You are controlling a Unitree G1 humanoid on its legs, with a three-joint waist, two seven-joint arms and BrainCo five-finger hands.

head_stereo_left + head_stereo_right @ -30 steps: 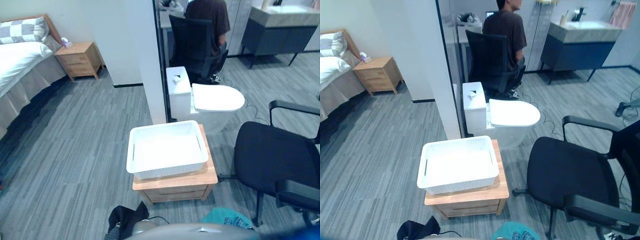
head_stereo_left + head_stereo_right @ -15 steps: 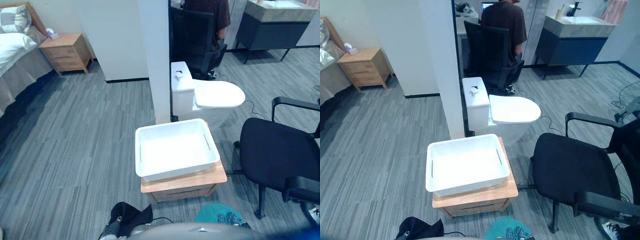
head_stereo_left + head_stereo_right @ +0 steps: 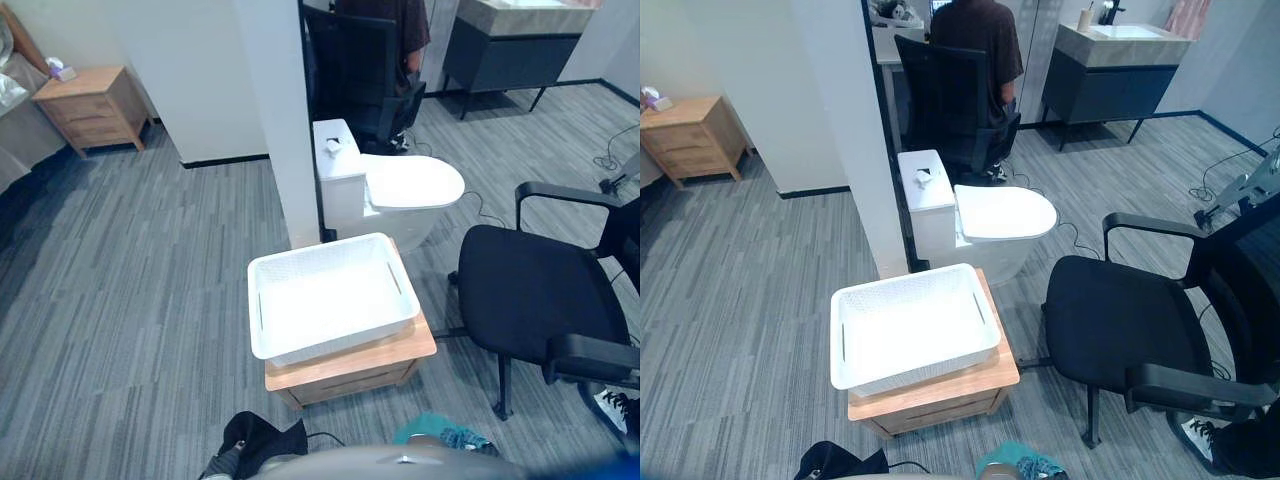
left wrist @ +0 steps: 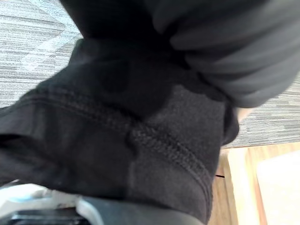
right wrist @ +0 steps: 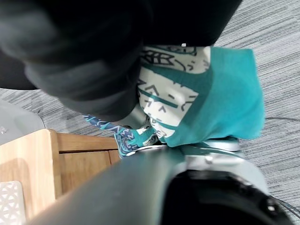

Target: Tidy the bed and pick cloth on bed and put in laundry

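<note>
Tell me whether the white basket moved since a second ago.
No. The white basket sits on the same wooden cabinet beside the toilet; the camera shifted.

White laundry basket (image 3: 335,343) sits on a wooden stand (image 3: 350,366); black cloth (image 3: 262,440) and teal cloth (image 3: 440,434) bunched nearby.

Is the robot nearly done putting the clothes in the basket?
About halfway. Done: two cloths are away from the bed, a black cloth at the left hand and a teal cloth at the right hand. In hand: the robot faces the white basket on a wooden stand. Left: the basket is empty, so both cloths must go in. Too little of the bed shows to judge its tidiness.
</note>
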